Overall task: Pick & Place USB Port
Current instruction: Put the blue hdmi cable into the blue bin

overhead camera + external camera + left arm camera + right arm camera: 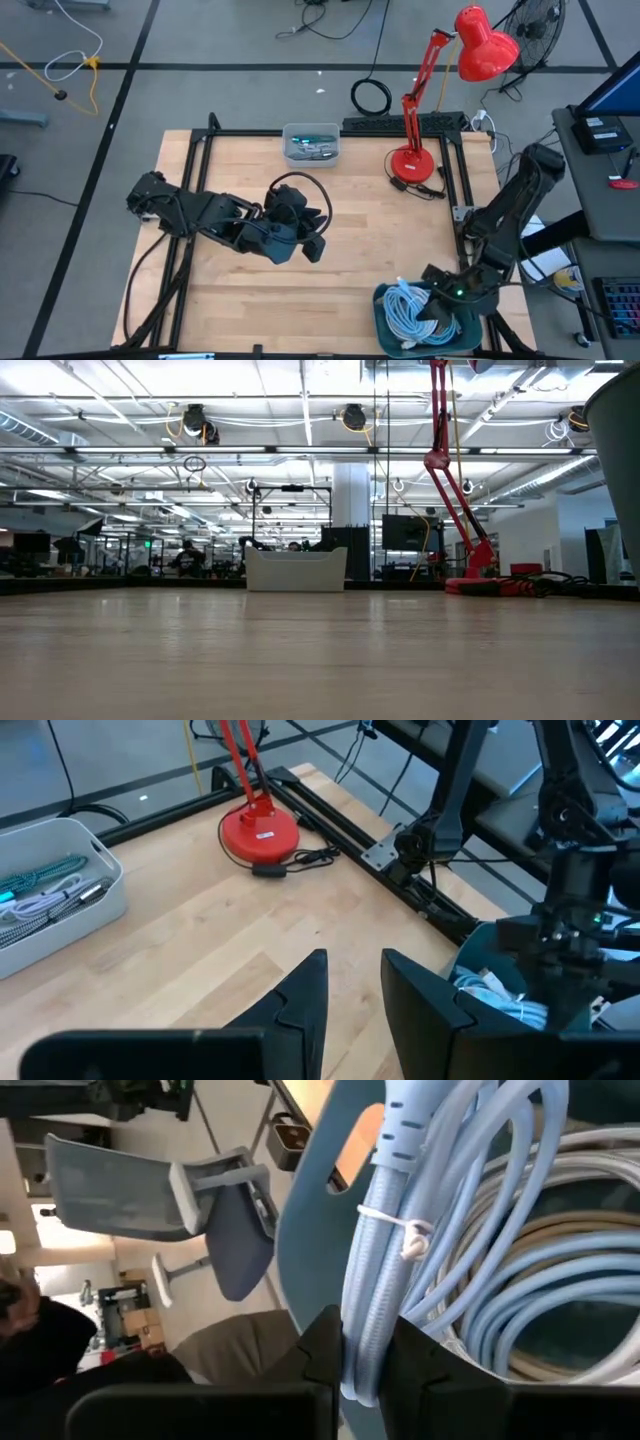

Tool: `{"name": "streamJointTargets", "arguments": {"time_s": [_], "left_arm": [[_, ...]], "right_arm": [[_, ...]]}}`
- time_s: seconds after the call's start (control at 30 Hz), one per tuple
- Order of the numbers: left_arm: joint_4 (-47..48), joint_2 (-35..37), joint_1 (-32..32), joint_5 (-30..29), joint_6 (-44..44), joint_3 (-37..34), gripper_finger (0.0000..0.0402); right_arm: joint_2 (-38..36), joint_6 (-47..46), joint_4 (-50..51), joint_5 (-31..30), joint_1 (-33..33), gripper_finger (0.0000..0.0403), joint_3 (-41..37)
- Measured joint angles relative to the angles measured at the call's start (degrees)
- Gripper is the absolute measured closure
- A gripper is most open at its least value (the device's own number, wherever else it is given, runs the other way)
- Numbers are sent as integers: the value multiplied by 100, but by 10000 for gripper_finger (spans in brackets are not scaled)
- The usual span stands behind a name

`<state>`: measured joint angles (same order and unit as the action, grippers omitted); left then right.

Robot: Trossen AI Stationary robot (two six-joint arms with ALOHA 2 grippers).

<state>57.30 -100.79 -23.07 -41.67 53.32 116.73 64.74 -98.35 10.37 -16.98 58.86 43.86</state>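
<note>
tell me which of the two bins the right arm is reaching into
The blue bin at the table's near right corner, heaped with pale blue cables. The right gripper has its fingers shut on one. The white bin sits apart at the far edge.

There are two robot arms at the table, one on each side of the red lamp. There is one red lamp. There are two bins: one white bin just beside the lamp, and one blue bin farther from it, full of light blue cables.
</note>
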Motion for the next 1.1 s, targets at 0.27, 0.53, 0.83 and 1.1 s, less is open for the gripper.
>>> {"name": "streamJointTargets", "arguments": {"time_s": [0.27,0.53,0.83,1.1], "left_arm": [[-9,0,-11,2,17,0,305],[-25,-2,-20,7,13,0,305],[-39,-2,-49,9,-7,0,305],[-39,-2,-66,9,-5,0,305]], "right_arm": [[372,-169,-153,118,-44,372,-2],[543,-598,-102,610,-31,373,-196],[440,-1035,966,1396,8,376,-205],[403,-1040,1193,1623,4,354,-221]]}}
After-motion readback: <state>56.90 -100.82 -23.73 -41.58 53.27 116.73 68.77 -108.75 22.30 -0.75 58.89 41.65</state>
